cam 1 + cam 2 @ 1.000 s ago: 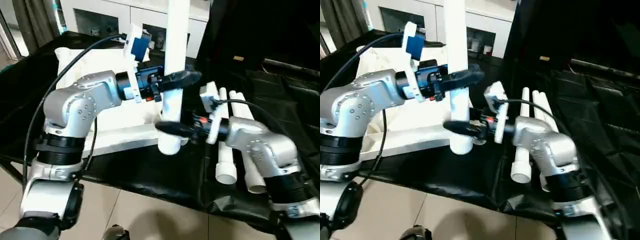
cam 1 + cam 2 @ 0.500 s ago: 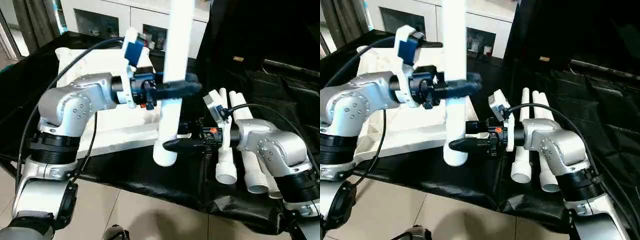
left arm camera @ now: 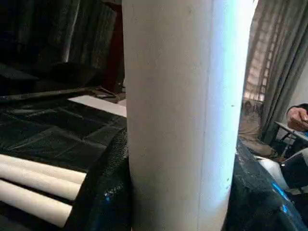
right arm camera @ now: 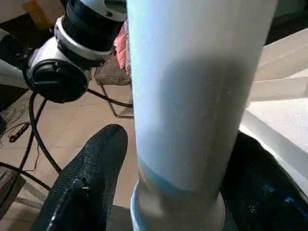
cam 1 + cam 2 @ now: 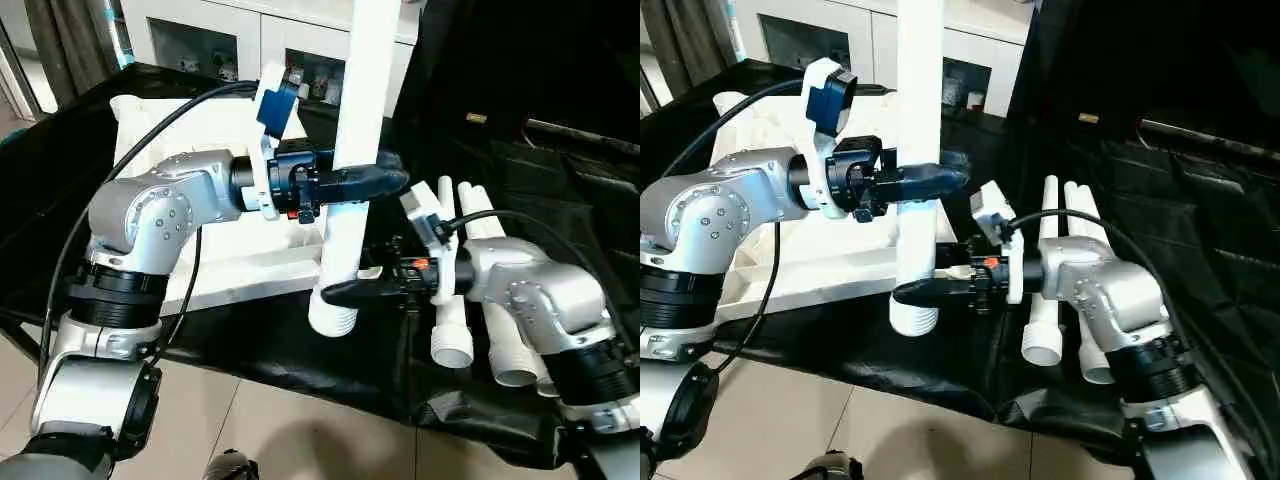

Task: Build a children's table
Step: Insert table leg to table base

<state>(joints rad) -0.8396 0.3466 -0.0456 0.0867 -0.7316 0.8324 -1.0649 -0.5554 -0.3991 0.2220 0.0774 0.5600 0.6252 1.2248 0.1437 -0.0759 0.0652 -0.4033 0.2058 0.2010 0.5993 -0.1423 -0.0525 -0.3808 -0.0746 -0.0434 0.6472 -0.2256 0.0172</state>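
A white tapered leg (image 5: 350, 230) stands almost upright over the front of the black-draped table, its ribbed lower end hanging near the edge. My left gripper (image 5: 365, 182) is shut on its middle; in the left wrist view the leg (image 3: 178, 120) fills the space between the fingers. My right gripper (image 5: 345, 292) straddles the leg just above the ribbed end, open: one finger (image 4: 91, 183) stands off the tube. The white tabletop (image 5: 250, 272) lies underside up behind my left arm, a corner socket (image 5: 125, 105) showing. Three more legs (image 5: 452, 330) lie side by side under my right forearm.
The black-draped work table (image 5: 280, 345) ends just in front of the leg, with tiled floor below. White cabinets (image 5: 200, 40) stand behind. A black cable (image 5: 150, 130) loops over my left arm. A person's hand (image 3: 298, 115) shows far off in the left wrist view.
The leg's lower end has come down and closer to the table's front edge. My right gripper has kept its height and now sits nearer the leg's ribbed end.
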